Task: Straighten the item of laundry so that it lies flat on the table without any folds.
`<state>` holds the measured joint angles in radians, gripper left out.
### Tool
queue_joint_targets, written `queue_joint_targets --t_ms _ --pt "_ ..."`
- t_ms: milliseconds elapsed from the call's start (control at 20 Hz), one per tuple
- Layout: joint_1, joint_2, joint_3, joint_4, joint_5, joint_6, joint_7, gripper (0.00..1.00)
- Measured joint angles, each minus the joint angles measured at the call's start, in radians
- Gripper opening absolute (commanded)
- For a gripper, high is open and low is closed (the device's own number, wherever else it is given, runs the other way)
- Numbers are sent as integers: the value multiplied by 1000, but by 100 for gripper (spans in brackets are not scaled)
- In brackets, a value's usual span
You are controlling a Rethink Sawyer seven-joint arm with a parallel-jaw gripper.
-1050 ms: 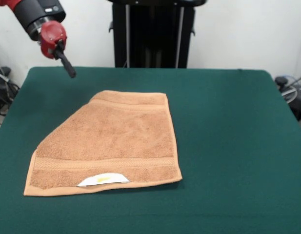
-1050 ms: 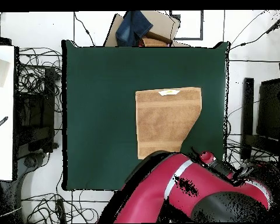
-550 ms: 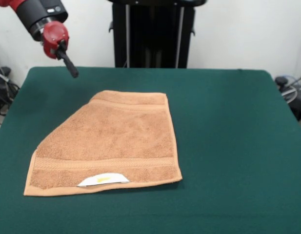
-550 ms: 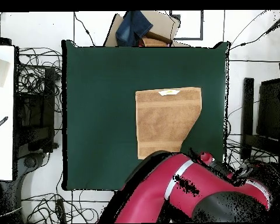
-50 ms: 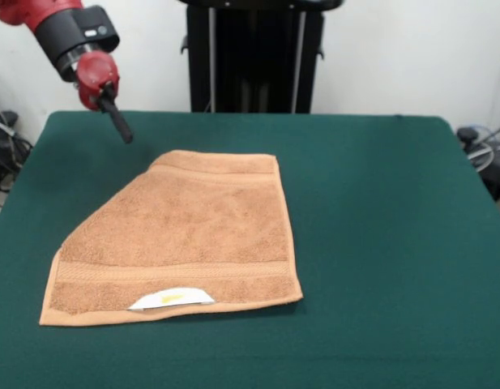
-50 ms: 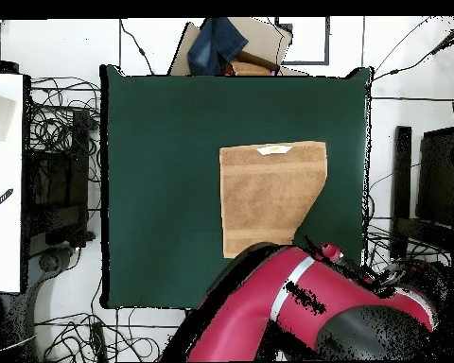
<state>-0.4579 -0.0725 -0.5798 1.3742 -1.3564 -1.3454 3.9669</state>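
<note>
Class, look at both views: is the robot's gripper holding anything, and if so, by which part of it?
Nothing is held. The gripper hangs in the air beyond the towel, clear of it; the towel lies on the table with one corner folded under.

The table [image 5: 379, 211] is a wide rectangle covered in dark green felt-like cloth. One thing lies directly on it: the towel [image 5: 185, 235], light orange-tan, left of centre in the front view. Its corner at ten o'clock is missing from the outline, leaving a slanted edge. A white label [image 5: 172, 298] with a yellow mark sits at its six o'clock hem.
</note>
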Motion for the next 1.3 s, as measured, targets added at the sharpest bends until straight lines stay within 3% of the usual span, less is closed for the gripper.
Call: queue_joint_targets --t_ms 500,1300 --pt "1 15 17 2 62 126 0 0" --pt "2 -10 22 33 70 138 0 0"
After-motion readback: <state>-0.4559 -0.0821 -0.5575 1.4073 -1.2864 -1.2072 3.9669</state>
